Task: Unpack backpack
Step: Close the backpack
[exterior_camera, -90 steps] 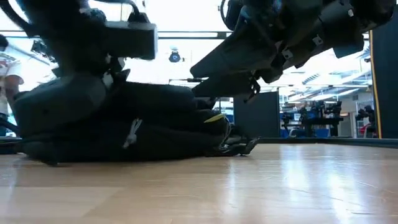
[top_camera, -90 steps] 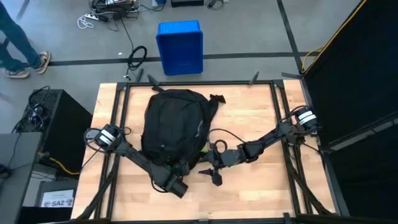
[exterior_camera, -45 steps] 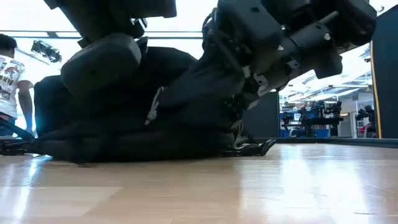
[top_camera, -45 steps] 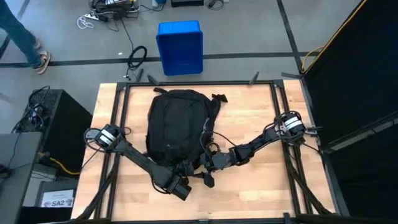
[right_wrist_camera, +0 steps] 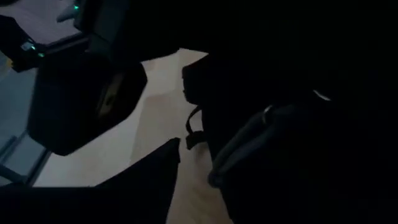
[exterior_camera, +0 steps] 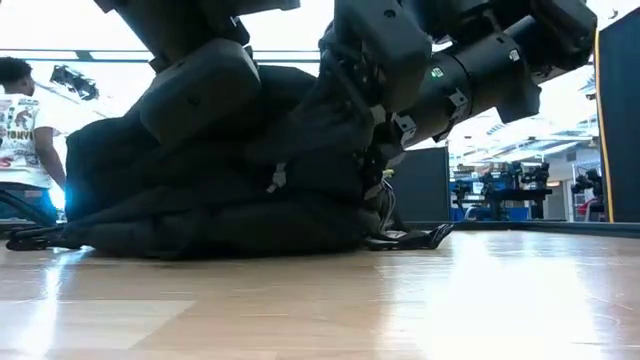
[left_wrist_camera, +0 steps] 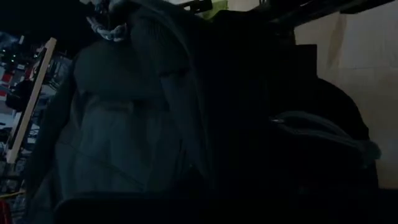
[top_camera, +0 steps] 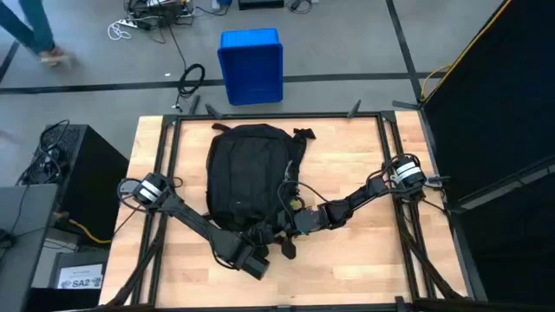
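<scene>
The black backpack [top_camera: 250, 178] lies lengthwise in the middle of the table, with its rounded top toward the far edge. In the low view its near end [exterior_camera: 250, 150] stands raised in a hump, and its far part rests on the wood. My left gripper [top_camera: 251, 253] is at that near end, shut on the backpack. My right gripper [top_camera: 288, 243] is close beside it, at the backpack's near right corner, its fingers hidden against the dark fabric. A strap [exterior_camera: 410, 238] trails on the table to the right. My left gripper holds the backpack at its near end [top_camera: 247, 236], coming at it from the near left. The gripper's own body and the dark fabric hide the place of contact, so neither the part nor the kind of hold can be told. The near end is held up, and the rest lies on the table.
A blue bin [top_camera: 251, 65] stands on the floor beyond the far edge and a black box [top_camera: 82, 173] to the left of the table. A person [exterior_camera: 25, 130] stands behind the table. Bare wood [top_camera: 355, 251] shows on the near right.
My left gripper has gone up, and the backpack's near end has risen with it into a taller hump while the far end has stayed on the table. My right gripper has moved toward the table's left, in against the backpack's near right corner.
</scene>
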